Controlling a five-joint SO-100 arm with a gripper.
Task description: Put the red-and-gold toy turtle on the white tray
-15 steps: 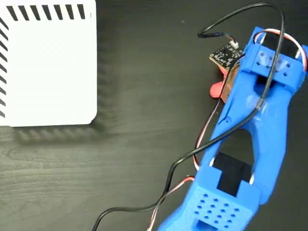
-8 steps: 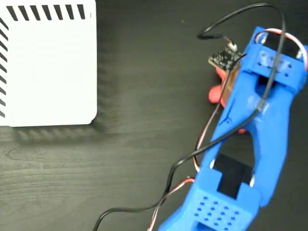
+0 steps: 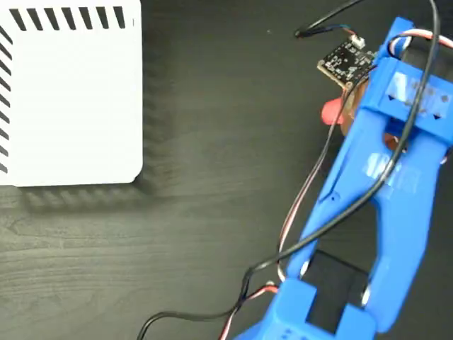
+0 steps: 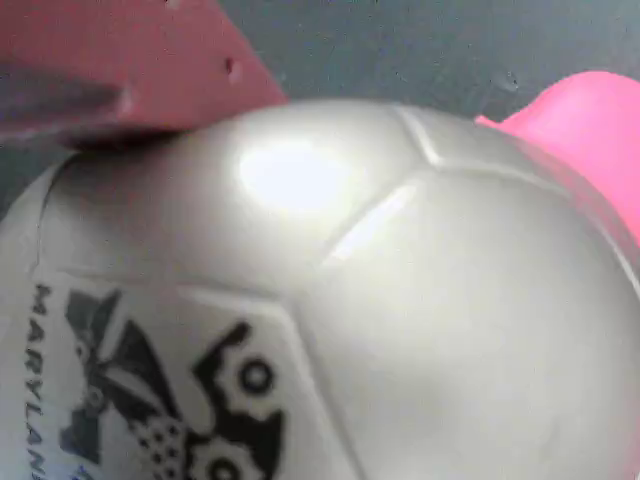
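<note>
- The red-and-gold toy turtle [image 4: 380, 300] is held in the gripper under the blue arm [image 3: 382, 184], well apart from the white tray [image 3: 71, 99].
- Smooth, glossy domed shell, likely light, squishy and slippery; best pinched low across its flanks.
- A red gripper finger [image 4: 120, 60] touches the shell; the gripper is clamped on it.

Fixed view: the red-and-gold toy turtle [image 3: 331, 112] is mostly hidden beneath the blue arm [image 3: 386, 184]; the jaws cannot be seen. The white tray [image 3: 71, 99] is cut off left and top. Wrist view: turtle shell overfills frame, logo cropped.
</note>
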